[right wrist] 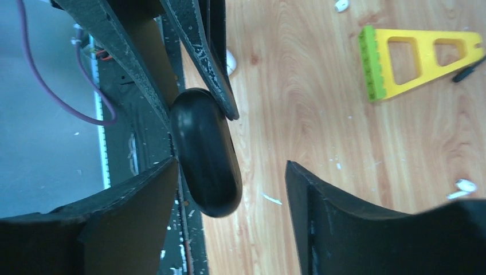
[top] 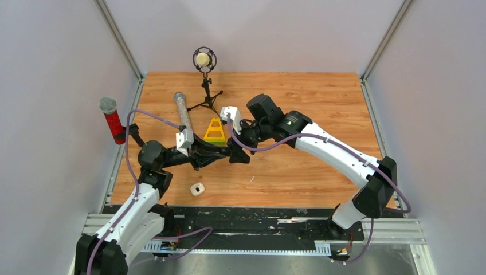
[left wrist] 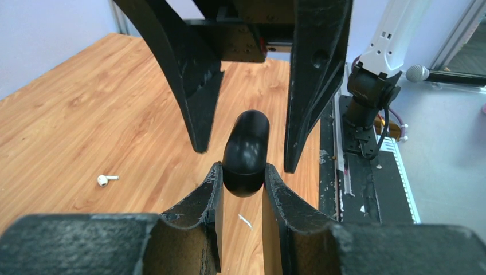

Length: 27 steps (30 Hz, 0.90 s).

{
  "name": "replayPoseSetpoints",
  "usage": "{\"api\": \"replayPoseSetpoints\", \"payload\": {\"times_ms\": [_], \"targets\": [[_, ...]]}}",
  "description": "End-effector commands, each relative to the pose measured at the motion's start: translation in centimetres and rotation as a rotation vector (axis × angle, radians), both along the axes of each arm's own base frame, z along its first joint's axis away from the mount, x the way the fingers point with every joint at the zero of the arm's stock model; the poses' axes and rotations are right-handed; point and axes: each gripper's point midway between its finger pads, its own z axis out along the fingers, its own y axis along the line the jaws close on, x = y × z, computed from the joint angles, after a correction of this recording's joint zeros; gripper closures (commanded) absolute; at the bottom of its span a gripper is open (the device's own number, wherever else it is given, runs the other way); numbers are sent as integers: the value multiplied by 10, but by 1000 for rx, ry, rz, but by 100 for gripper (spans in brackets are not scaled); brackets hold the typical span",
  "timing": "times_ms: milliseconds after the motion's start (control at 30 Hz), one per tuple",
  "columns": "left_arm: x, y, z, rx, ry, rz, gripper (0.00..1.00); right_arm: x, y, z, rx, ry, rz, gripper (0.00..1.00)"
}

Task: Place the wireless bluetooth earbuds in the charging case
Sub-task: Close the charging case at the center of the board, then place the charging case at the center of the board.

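You have a wooden table [top: 321, 103] at centre, plain pale walls [top: 258, 28] at 9, 12 and 3 o'clock, slanting metal posts [top: 118, 37] at 11 and 1, and a metal rail [top: 395, 232] at 6. Light falls evenly.

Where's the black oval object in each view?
Top external: hidden where left gripper meets right gripper, mid-table.
Left wrist: black oval object at centre, clamped by left gripper.
Right wrist: left of centre, inside the open right gripper.
Shared landmark: left gripper's fingers gripping it, in both wrist views.
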Motion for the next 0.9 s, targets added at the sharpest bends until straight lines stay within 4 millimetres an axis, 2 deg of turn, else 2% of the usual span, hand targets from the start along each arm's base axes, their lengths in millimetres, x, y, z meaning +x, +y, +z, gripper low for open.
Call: {"api": "replayPoseSetpoints", "payload": {"times_ms": [0, 67, 200, 267, 300, 367, 400, 467, 600, 733, 800, 833, 867], "targets": [[-4, -1, 24, -20, -71, -28, 100, -8, 18, 18, 86, 4, 114, 42], [-3, -2, 24, -18, -68, -27, 100, -9, 18, 15, 81, 11, 127, 63], [-1, -2, 21, -14, -53, -24, 100, -8, 14, 17, 78, 16, 125, 85], [1, -2, 19, -15, -38, -14, 100, -4, 10, 21, 90, 32, 111, 99], [3, -2, 18, -15, -25, -5, 100, -1, 7, 22, 98, 48, 97, 100], [20, 2, 17, -33, 26, 92, 55, 10, -3, 24, 114, 104, 49, 100], [25, 3, 18, -38, 39, 122, 14, 18, -11, 24, 124, 147, 16, 100], [36, 7, 17, -44, 45, 186, 2, 36, -28, 21, 142, 225, -58, 100], [43, 11, 12, -32, 39, 232, 0, 82, -70, 8, 155, 363, -300, 100], [44, 12, 5, -22, 54, 242, 0, 129, -125, -11, 232, 635, -591, 100], [42, 12, 4, -20, 58, 243, 0, 151, -161, -30, 277, 789, -740, 100], [42, 12, 3, -18, 61, 243, 0, 164, -186, -45, 291, 851, -842, 100], [41, 13, 2, -17, 62, 243, 0, 170, -203, -60, 292, 896, -910, 100]]}}
